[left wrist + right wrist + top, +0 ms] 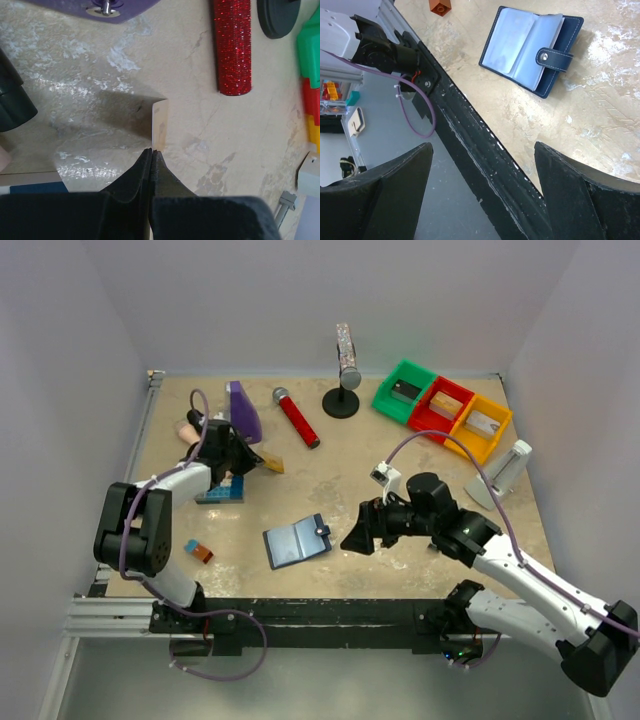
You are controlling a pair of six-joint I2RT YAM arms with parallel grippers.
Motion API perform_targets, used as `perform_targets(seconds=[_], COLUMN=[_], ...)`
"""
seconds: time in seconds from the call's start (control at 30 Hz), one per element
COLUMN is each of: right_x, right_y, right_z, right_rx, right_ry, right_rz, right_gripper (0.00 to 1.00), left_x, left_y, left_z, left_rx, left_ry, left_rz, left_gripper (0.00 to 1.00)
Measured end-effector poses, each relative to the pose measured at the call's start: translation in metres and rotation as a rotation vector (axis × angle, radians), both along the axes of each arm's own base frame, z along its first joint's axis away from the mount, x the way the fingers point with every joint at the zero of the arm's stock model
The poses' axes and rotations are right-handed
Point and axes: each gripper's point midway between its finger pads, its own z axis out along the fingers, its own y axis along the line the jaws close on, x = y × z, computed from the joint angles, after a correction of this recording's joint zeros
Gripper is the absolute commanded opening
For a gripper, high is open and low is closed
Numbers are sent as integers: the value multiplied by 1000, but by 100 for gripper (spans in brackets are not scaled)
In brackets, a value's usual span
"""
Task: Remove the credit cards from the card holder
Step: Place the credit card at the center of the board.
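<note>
Left gripper (152, 151) pinching what seems an orange-gold card (160, 120), right gripper (482, 150) wide, navy card holder (530, 47) lying open

The card holder (297, 541) lies on the table (330, 475) near the front edge, about centre. The right gripper (355, 537) is just to its right, apart from it. At the front left lies 1 small block (198, 551). Behind that, a studded block (220, 492) sits under the left arm. The left gripper (258, 462) is behind the card holder, well apart from it, with 1 credit card (272, 464) between its fingertips. Farther back lies a microphone (296, 417), with a stand (343, 400) to its right. 3 bins (441, 408) stand in a row at the back right.
</note>
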Motion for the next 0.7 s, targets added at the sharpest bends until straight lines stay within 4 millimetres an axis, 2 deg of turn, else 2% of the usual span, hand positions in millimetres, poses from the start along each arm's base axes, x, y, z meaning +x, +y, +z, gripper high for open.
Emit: perform_targets(seconds=[0.13, 0.27, 0.37, 0.5, 0.57, 0.7], right_x=[2, 1, 1, 1, 2, 0], right_y=[2, 3, 2, 3, 3, 2], right_z=[-1, -3, -7, -8, -9, -17], right_rx=[4, 2, -4, -4, -1, -11], right_ry=[5, 10, 20, 22, 20, 33], right_rz=[2, 1, 0, -1, -1, -3], right_gripper=[87, 87, 88, 89, 89, 90], left_x=[-1, -1, -2, -2, -2, -6], left_y=[2, 2, 1, -2, -2, -1], left_z=[-14, -15, -14, -17, -20, -23], left_rx=[-8, -15, -21, -20, -17, -14], left_ry=[38, 40, 38, 48, 58, 82], left_rz=[-4, -14, -25, -47, -56, -64], left_gripper=[0, 0, 5, 14, 26, 42])
